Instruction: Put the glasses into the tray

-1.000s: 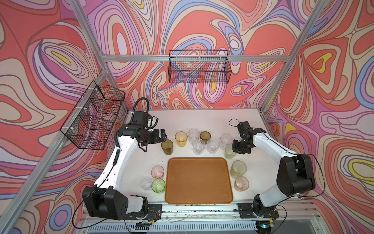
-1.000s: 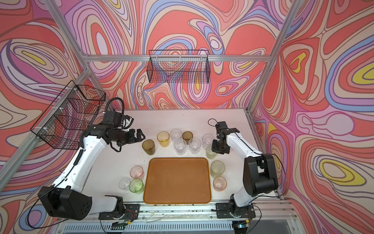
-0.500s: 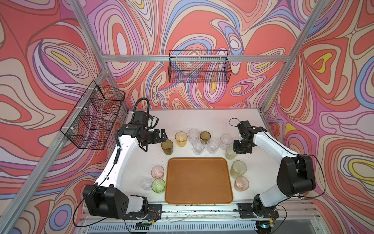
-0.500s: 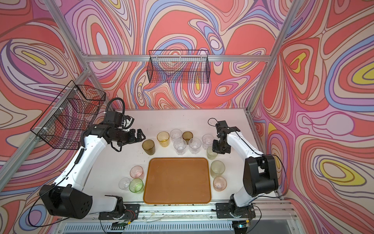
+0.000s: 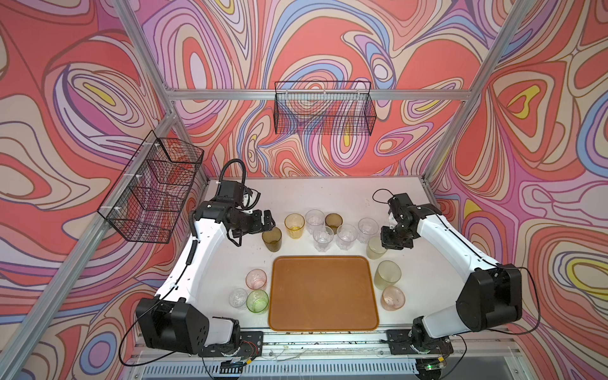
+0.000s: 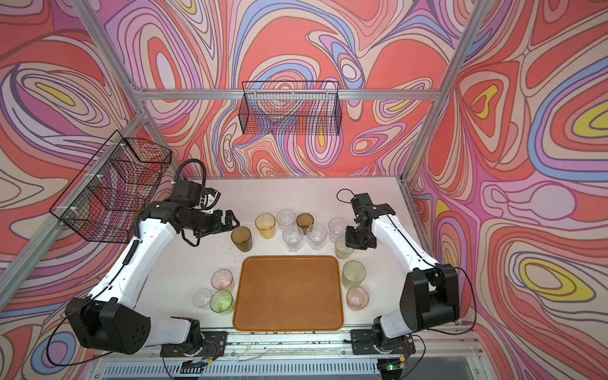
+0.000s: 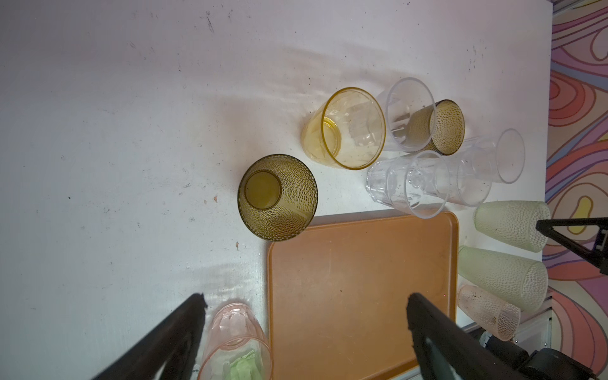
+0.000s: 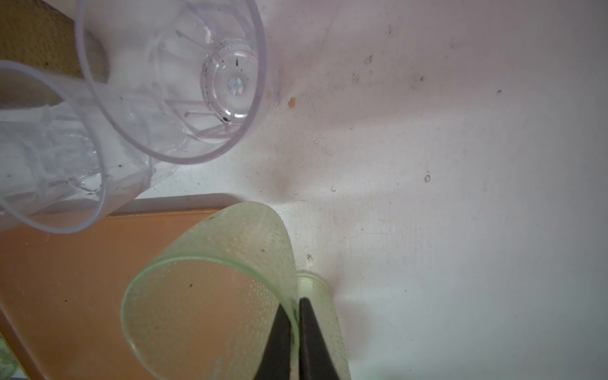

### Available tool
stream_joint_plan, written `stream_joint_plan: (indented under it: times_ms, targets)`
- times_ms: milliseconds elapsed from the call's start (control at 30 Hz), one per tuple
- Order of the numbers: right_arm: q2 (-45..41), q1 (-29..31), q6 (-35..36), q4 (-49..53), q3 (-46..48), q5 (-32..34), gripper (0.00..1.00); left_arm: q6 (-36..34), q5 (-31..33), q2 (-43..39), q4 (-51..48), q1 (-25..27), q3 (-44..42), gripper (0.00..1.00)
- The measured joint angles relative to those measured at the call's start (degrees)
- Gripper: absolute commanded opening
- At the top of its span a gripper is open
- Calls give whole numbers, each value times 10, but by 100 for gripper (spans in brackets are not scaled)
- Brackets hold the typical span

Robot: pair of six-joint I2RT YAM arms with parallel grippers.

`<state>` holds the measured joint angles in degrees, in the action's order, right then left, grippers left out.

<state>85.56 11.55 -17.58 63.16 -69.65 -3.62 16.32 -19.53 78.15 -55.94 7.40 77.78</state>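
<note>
On the white table (image 5: 329, 194) the large flat orange-brown plastic tray (image 5: 322, 292) lies bare. No glass is in it yet, so the whole task remains. The left gripper (image 5: 269, 221), jaws wide apart, hovers beside the dark olive-brown tumbler (image 5: 272, 239). The right gripper (image 8: 293, 302) pinches the wall of a pale frosted green tumbler (image 5: 375, 250) just off the tray's far right corner. The other small see-through tumblers (image 5: 323, 237) stand around the tray.

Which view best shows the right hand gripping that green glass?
Right wrist view: the right hand pinches the pale green glass by its rim, one finger inside, one outside. In both top views the hand hides the grip; the left wrist view shows only its side.
</note>
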Motion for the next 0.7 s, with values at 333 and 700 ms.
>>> stream_joint_plan:
  times_ms: [333,700]
  targets:
    - [-3,47,-1,1,-3,-18,0,-11,-22,0,1,13,0,98]
    - [-10,80,-17,-19,3,-23,0,-11,-24,0,5,19,0,98]
